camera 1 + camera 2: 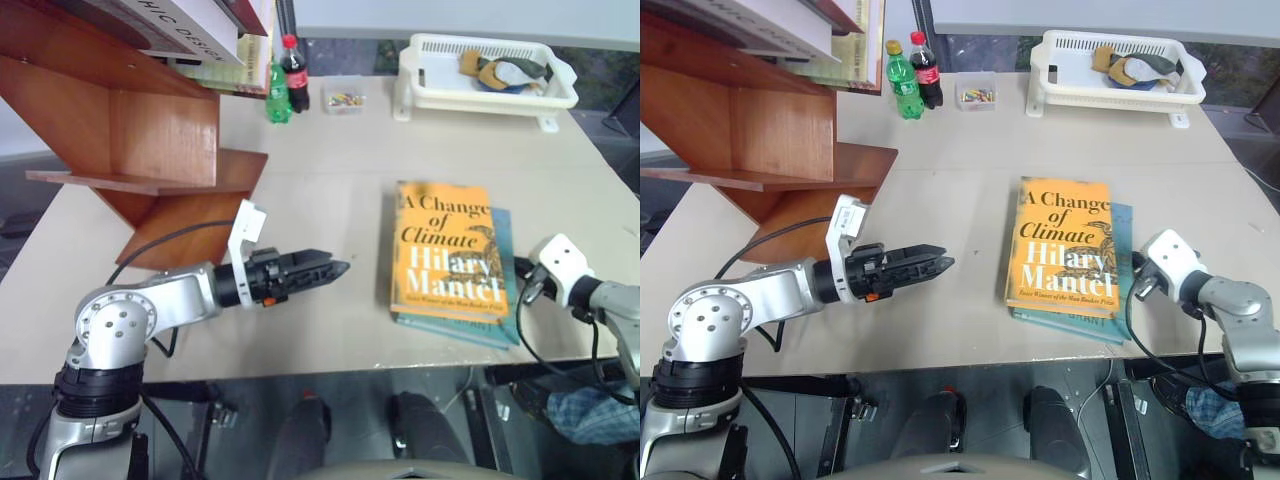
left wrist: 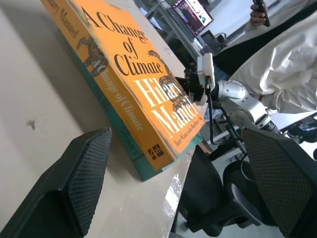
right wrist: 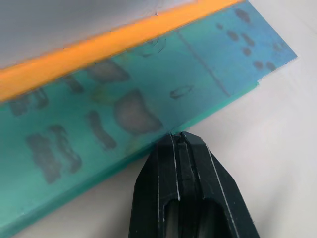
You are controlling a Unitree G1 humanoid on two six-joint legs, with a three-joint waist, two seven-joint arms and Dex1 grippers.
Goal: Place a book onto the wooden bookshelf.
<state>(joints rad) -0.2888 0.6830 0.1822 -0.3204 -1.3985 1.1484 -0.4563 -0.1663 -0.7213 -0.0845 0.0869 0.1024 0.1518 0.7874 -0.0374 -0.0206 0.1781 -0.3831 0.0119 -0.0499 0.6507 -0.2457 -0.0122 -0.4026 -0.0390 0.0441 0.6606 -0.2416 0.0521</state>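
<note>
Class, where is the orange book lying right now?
The orange book lies flat on the table, right of centre, stacked on a teal book, between the two grippers.

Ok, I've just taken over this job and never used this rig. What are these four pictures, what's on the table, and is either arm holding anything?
It is a two-armed humanoid robot, and each arm ends in a gripper with two black fingers. Two pictures come from cameras on its head, looking down over the table. The other two come from a camera on each wrist, looking along that gripper's fingers.

On the table the book, orange-yellow with the title "A Change of Climate", lies flat on top of a teal book. The wooden bookshelf stands at the far left with books already on it. Behind are two bottles and a white basket.

The left gripper is open, empty, and points toward the book. The right gripper is shut, empty, with its tip at the teal book's edge. Nothing is held yet.
</note>
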